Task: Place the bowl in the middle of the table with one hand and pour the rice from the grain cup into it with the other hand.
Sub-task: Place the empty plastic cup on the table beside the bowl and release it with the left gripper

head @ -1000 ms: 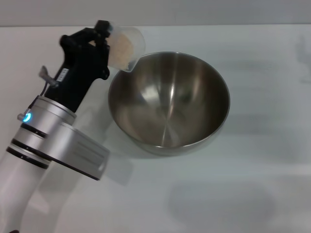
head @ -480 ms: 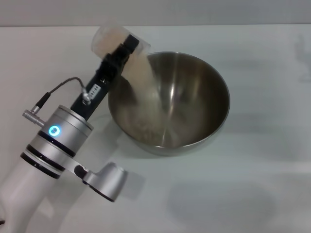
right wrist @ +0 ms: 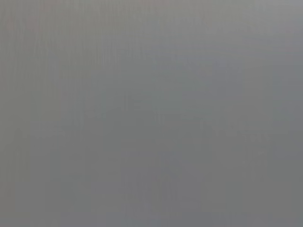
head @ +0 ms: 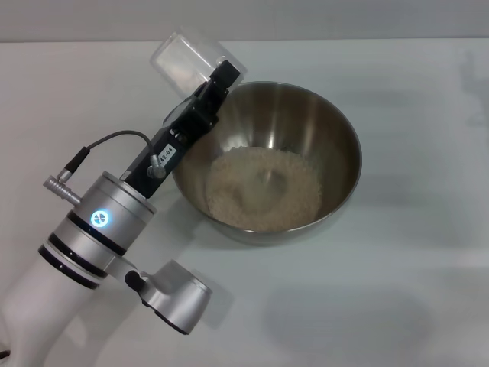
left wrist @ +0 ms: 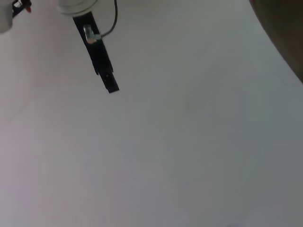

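pale grey wall strip (head: 306, 19), even soft light

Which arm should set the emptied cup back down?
Left. The left hand already holds the grain cup, tipped over the bowl rim, and the rice lies in the bowl. The right arm is not in the head view, so handing over would likely add moves.
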You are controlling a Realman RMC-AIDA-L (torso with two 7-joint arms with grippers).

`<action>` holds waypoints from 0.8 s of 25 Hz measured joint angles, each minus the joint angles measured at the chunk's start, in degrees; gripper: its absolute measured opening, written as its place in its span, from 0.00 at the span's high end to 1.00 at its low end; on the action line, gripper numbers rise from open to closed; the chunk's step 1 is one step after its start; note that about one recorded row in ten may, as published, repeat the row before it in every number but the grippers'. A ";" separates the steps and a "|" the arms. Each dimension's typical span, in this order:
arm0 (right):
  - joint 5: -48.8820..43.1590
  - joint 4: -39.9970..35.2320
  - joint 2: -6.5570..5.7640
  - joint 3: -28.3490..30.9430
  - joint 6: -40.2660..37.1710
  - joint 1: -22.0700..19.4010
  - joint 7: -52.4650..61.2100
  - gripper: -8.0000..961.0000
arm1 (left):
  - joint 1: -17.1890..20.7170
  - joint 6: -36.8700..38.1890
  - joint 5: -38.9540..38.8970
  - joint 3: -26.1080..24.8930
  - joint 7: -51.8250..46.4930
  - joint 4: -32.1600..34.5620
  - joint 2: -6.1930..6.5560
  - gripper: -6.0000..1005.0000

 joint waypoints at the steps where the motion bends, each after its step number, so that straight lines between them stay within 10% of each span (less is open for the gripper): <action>1: 0.00 0.00 0.00 0.00 0.00 0.00 0.00 0.41 | -0.03 0.03 0.12 -0.27 0.28 -0.03 0.01 0.97; 20: 0.00 0.22 -0.51 0.01 0.67 1.29 -0.04 0.41 | -0.03 -6.54 -0.53 -1.77 -1.12 -0.12 0.06 0.96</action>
